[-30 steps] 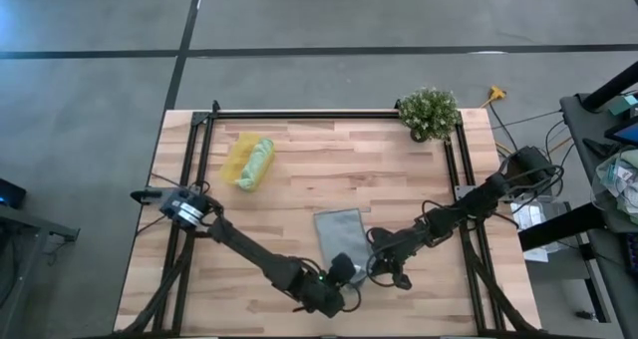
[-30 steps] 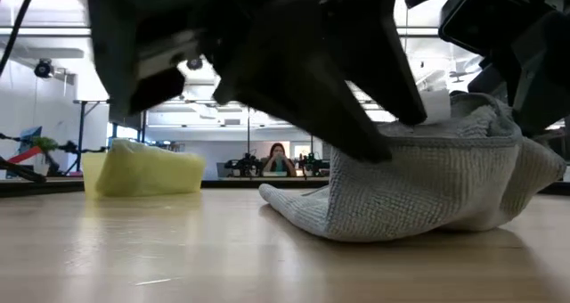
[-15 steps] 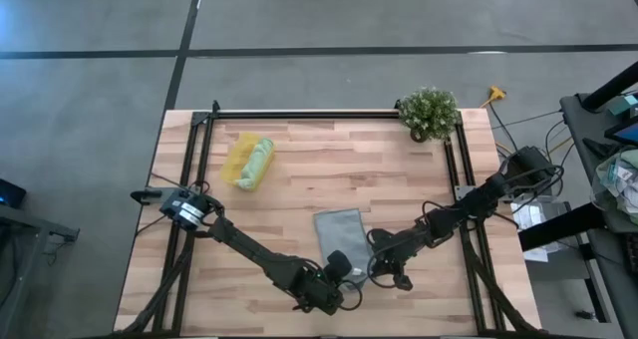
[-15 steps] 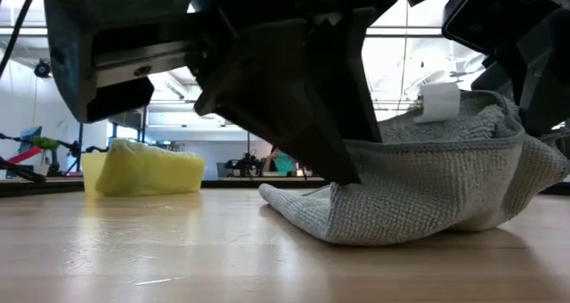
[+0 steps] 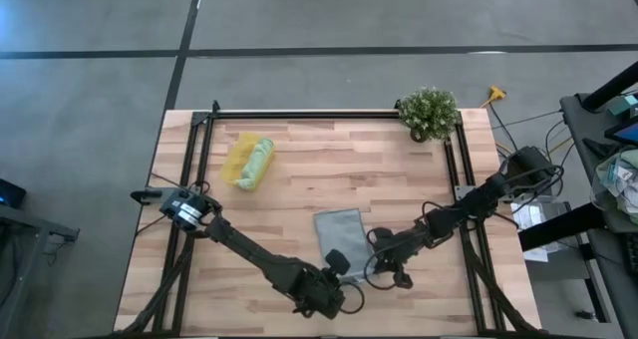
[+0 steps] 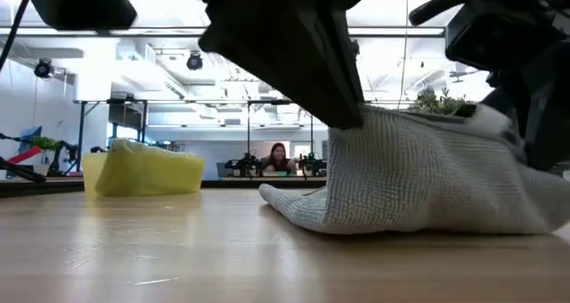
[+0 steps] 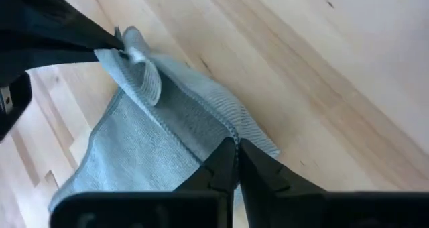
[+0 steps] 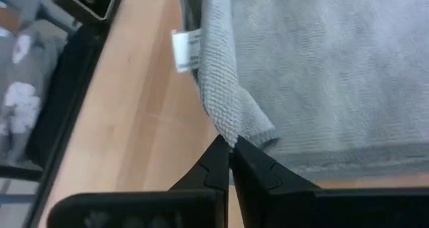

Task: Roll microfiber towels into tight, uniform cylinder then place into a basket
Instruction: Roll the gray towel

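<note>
Grey towel (image 5: 340, 233), near table edge, pinched at both near corners.
Left gripper (image 7: 236, 147) closed on one corner, right gripper (image 8: 229, 147) closed on the other; green towel (image 5: 258, 164) rolled in basket (image 5: 239, 158), well apart.

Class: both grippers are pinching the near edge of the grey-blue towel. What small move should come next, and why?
Probably both lift the pinched edge slightly and fold it toward the far edge to start the roll: the left gripper and right gripper are shut on the grey-blue towel, which mostly lies flat and unrolled.
</note>
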`<control>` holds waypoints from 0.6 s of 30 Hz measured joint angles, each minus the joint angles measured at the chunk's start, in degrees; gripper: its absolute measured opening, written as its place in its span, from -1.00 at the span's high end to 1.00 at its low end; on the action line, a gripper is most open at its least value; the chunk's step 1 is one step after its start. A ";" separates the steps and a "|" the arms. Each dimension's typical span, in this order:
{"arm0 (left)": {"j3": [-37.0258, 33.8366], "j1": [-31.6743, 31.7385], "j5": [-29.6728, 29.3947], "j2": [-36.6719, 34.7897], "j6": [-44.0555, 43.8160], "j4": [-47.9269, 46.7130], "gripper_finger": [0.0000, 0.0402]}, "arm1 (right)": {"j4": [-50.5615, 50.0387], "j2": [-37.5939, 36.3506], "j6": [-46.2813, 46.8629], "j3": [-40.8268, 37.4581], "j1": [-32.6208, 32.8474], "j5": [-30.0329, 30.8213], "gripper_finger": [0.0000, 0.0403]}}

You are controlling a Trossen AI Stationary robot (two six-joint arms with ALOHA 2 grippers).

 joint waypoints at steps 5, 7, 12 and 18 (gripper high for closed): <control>0.23 -0.07 -0.06 -0.02 -5.68 -1.59 0.99 | 0.37 0.00 -0.95 0.00 0.02 1.13 0.96; 0.03 -0.09 -0.40 -0.02 -8.62 -1.85 0.99 | 0.72 0.00 -1.47 0.02 0.00 1.23 0.96; -0.42 -0.09 -3.22 -0.02 -16.82 -2.23 0.99 | 1.08 0.00 -3.38 0.02 0.00 4.51 0.96; -0.65 0.13 -3.77 -0.02 -24.91 -7.45 0.99 | 1.59 0.60 -4.42 0.07 -0.02 7.69 0.96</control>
